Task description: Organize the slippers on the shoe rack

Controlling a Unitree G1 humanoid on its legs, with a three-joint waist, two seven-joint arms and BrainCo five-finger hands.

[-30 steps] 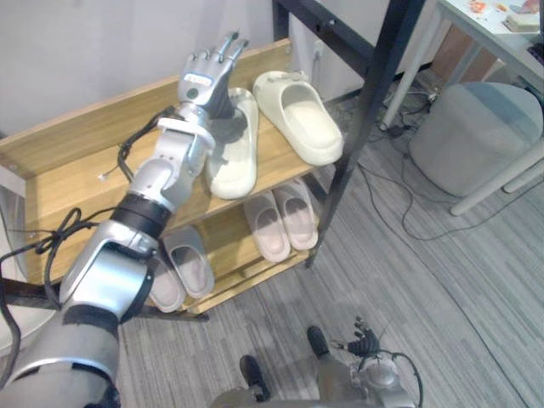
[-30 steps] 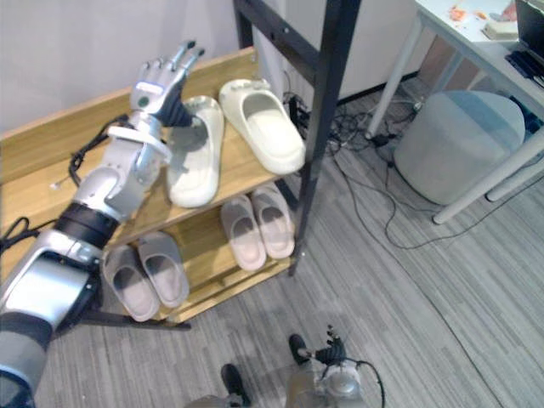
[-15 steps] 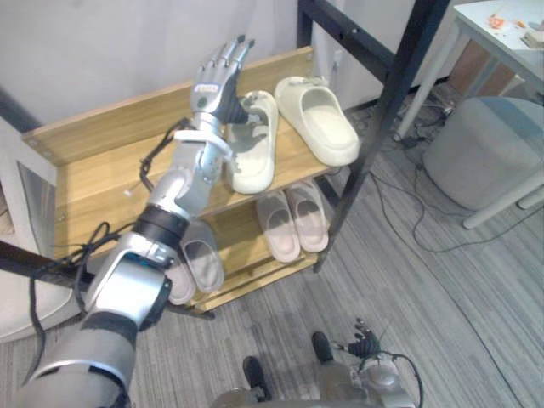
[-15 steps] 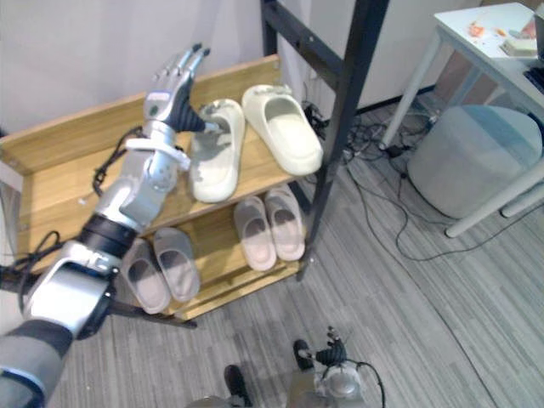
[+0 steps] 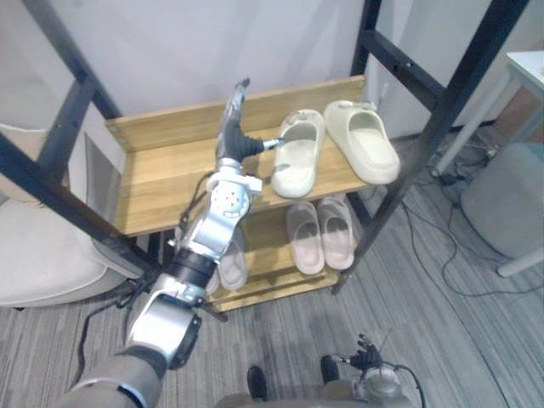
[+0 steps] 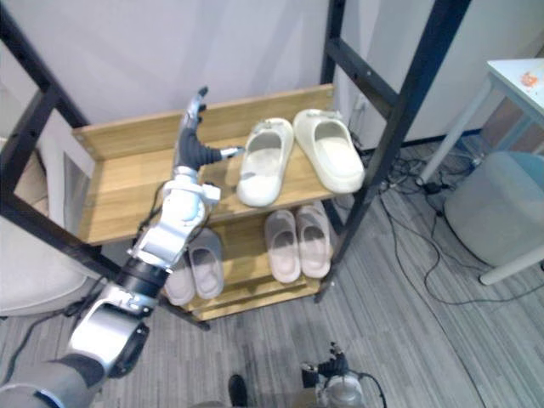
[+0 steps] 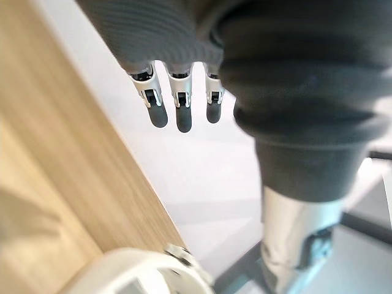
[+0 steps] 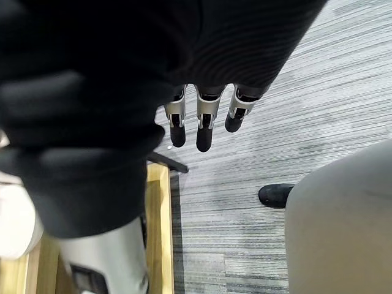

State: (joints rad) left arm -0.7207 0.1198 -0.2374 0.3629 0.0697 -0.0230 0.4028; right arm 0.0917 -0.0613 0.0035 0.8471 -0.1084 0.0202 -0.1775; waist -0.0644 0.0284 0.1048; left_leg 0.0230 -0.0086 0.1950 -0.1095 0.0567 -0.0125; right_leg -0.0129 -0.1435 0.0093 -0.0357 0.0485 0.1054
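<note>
Two cream slippers lie side by side on the wooden shoe rack's top shelf [image 5: 170, 183], the left one [image 5: 297, 155] and the right one [image 5: 367, 151], heels toward me. My left hand [image 5: 234, 119] stands upright just left of the left slipper, open, fingers straight up. Its thumb points at that slipper's toe end, and contact is unclear. In the left wrist view the straight fingers [image 7: 177, 107] hang before the shelf's back board [image 7: 73, 153], with a slipper's rim [image 7: 135, 272] close by. My right hand [image 6: 327, 367] hangs low over the floor, open.
A pinkish pair [image 5: 321, 234] and a grey pair [image 5: 229, 263] sit on the lower shelf, the grey pair partly behind my arm. Black metal posts [image 5: 425, 153] flank the rack. A pale cushioned seat [image 5: 34, 263] stands at the left, a grey pouf [image 5: 510, 200] and floor cables at the right.
The camera has shifted, bringing more of the rack's left side into view. My left hand has come off the left cream slipper to its left side and turned edge-on.
</note>
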